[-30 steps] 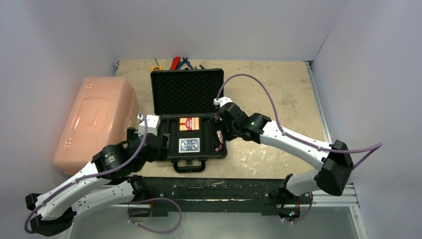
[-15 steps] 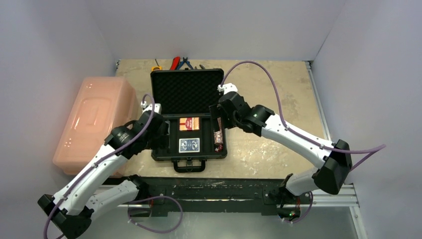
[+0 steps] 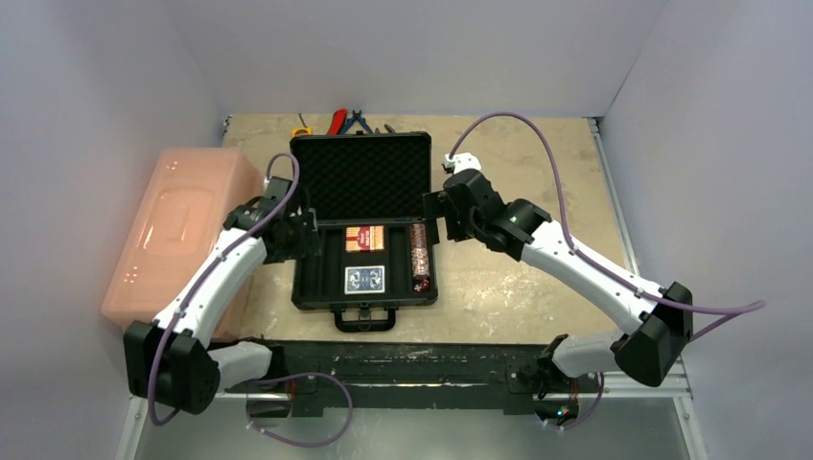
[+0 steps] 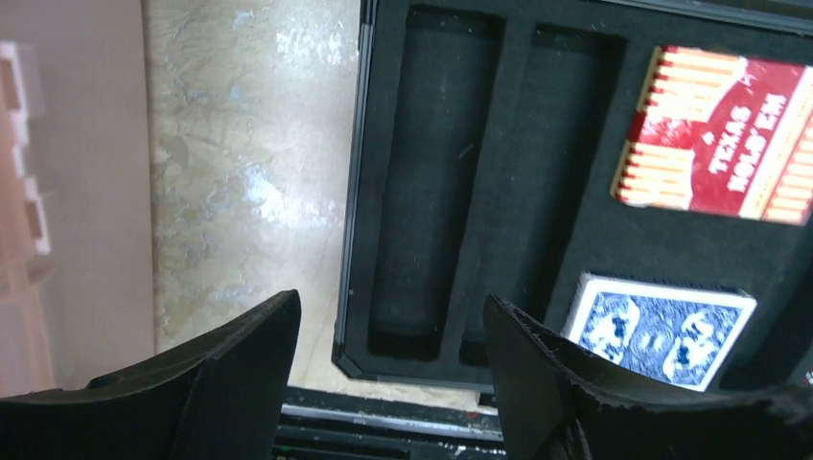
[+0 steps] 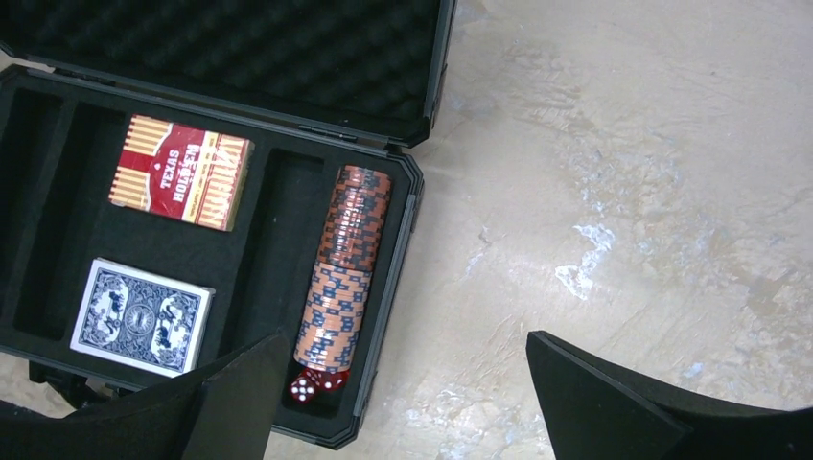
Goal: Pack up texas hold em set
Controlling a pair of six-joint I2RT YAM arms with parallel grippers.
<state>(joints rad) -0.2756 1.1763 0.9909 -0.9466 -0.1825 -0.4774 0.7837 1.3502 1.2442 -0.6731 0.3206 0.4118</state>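
Both grippers stand spread and hold nothing. The left gripper hangs over the left edge of the open black case, and the right gripper is just off its right wall, each arm bent inward. "TEXAS HOLD'EM" reads on the red deck, which lies beyond the blue deck. The right wrist view shows red dice, probably two, at the near end of the chip roll.

Top view: tools at 12 o'clock past case lid, partly hidden, too small to ID.
Left wrist: red deck cut at 3 o'clock edge; blue deck lower edge behind left gripper finger; pink bin blurred, cropped at 9.
Right wrist: dice, one part-hidden by chip roll end.
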